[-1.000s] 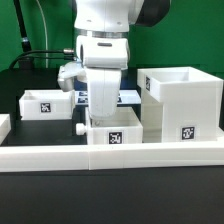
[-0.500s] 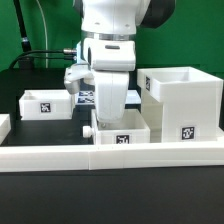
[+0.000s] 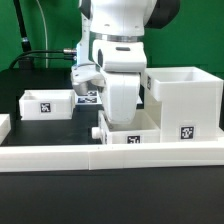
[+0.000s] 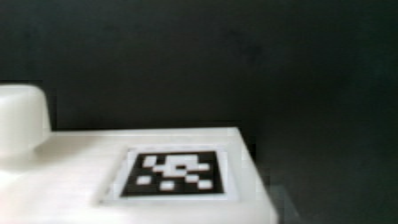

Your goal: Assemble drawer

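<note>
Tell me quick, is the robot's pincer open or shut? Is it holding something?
Pincer: cannot be told. It is down at the small tray, but its fingertips are hidden in both views.

The arm (image 3: 118, 45) points straight down — gripper (image 3: 121, 113) low, its jaws hidden.

Saw smooth white plastic, faintly glossy, in the tray (image 3: 147, 135) below the pincer (image 3: 121, 118) and the housing (image 3: 190, 105) beside it, matt black table (image 3: 110, 195) surface underneath both.
</note>
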Available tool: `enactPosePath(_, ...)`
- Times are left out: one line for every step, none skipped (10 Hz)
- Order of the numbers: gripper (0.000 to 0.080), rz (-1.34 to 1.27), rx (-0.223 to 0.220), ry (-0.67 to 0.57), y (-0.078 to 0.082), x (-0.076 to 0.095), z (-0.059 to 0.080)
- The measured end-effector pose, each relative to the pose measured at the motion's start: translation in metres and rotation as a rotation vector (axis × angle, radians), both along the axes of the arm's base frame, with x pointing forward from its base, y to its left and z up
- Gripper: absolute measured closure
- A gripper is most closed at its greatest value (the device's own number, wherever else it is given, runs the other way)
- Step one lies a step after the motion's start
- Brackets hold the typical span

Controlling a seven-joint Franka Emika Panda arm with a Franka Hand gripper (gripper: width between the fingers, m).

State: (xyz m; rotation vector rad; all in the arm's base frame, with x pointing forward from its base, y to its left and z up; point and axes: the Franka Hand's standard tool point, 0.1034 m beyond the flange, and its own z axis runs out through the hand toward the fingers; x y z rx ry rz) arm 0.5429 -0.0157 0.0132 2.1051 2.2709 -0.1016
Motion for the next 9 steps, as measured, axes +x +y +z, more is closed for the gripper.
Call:
enactPosePath(0.0757, -0.001, 0.001, -0.007, 0.0, -0.001, -0.001)
enactPosePath(0.0757, -0.008, 0.002, -0.008, 0.001, -0.001, -0.001)
enactPosePath(0.0757, -0.019, 0.004, -0.009, 0.003, -0.001, -0.001)
enactPosePath(0.0757, -0.037, 0.006, -0.01, 0.007, -0.001, -0.001)
enactPosePath(0.0757, -0.06, 0.007, -0.012, 0.01, -0.001, -0.002)
enactPosePath(0.0757, -0.072, 0.007, -0.013, 0.011, -0.001, -0.001)
enactPosePath(0.0757, -0.074, 0.006, -0.013, 0.009, -0.001, -0.001)
enactPosePath(0.0757, -0.075, 0.006, -0.013, 0.009, -0.001, -0.001)
enactPosePath(0.0757, -0.085, 0.007, -0.015, 0.01, -0.001, -0.002)
